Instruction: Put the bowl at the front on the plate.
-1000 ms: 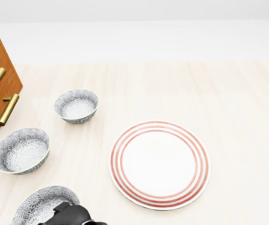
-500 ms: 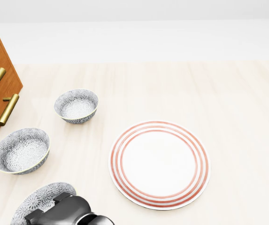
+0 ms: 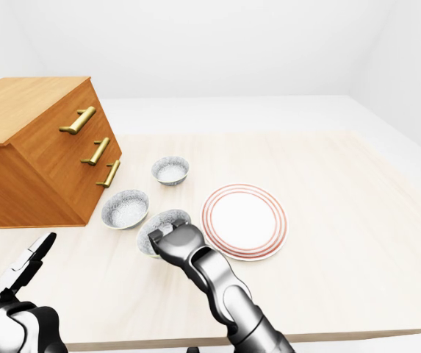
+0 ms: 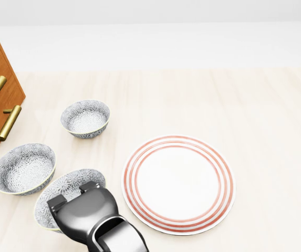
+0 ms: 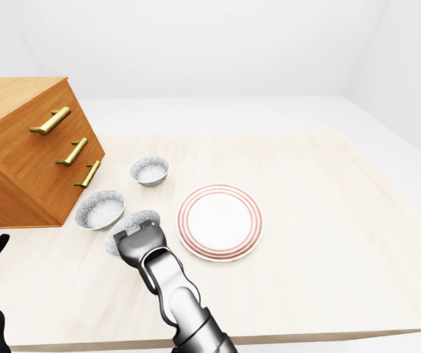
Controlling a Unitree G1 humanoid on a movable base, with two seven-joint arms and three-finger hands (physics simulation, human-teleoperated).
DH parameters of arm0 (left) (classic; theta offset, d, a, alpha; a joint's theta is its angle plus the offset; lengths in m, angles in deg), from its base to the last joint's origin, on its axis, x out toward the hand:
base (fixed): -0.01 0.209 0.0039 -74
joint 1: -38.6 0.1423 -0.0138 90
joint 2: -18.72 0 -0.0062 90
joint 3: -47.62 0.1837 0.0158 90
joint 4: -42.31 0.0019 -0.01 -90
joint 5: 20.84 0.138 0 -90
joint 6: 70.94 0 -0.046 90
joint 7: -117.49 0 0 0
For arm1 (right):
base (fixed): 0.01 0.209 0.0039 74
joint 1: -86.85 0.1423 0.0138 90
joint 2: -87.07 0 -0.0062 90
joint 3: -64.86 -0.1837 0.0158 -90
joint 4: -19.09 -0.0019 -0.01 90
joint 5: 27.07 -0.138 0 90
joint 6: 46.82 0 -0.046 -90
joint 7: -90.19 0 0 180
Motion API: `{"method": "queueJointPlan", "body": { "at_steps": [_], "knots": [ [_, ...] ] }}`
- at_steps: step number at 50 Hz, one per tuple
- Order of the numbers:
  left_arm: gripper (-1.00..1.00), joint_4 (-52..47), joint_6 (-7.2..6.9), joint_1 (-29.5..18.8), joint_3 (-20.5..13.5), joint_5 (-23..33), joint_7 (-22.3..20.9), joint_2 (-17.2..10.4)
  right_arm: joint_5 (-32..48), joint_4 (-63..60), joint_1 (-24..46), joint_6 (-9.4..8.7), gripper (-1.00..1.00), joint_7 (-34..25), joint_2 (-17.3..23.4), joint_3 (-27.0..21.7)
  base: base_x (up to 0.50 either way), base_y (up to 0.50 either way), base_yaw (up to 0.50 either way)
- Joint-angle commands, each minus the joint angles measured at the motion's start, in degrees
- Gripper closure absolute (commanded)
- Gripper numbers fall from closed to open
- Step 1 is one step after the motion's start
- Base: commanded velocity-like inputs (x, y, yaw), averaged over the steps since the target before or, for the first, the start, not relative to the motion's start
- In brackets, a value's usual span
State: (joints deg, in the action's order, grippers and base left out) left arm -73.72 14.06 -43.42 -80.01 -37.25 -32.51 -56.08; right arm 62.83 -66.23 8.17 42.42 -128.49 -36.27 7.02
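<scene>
Reaches in from the table's near edge with the right hand and sits squarely on top of the front bowl, left of the near edge's middle. Covers the bowl's near half, with the far half of the patterned inside showing past the knuckles. Hides the fingers under the hand's own back, but the bowl has moved along with the hand, so clamped and not only resting against it.

Hangs the left hand off the table's near-left corner, fingers spread and holding nothing, well apart from every bowl. Plainly the farther of the two, so a job for the right.

Places the plate just beside the bowl toward the table's right edge, rims close but not touching. No long axis to line up: round into round.

Calls, by the look of it, for a short lift over the plate's rim, a carry toward the right edge and a touch toward the far edge, then a centred set-down. Worth steering clear of the middle bowl, just beside toward the left edge, below the drawer chest.
</scene>
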Motion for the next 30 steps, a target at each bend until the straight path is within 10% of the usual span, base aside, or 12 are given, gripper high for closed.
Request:
{"method": "queueJointPlan", "body": {
  "at_steps": [1, 13, 30],
  "knots": [
    [-1.0, -0.1, 0.0, -0.1, -0.1, -0.3, 0.0, -0.2, 4.3, -4.0, 1.1, -0.47, 1.0, 1.2, 0.2, -1.9, 0.0, 0.0, 0.0],
    [-1.0, 0.8, 0.0, -0.3, 0.3, 0.2, 0.0, -0.2, 5.4, -5.7, 0.8, -4.17, 1.0, 2.6, 1.4, -3.8, 0.0, 0.0, 0.0],
    [-1.0, 0.6, 0.0, -0.1, 0.2, 0.4, 0.0, 0.1, 2.6, -22.1, -4.8, -4.24, 1.0, 2.7, 4.4, -3.1, 0.0, 0.0, 0.0]
  ]
}}
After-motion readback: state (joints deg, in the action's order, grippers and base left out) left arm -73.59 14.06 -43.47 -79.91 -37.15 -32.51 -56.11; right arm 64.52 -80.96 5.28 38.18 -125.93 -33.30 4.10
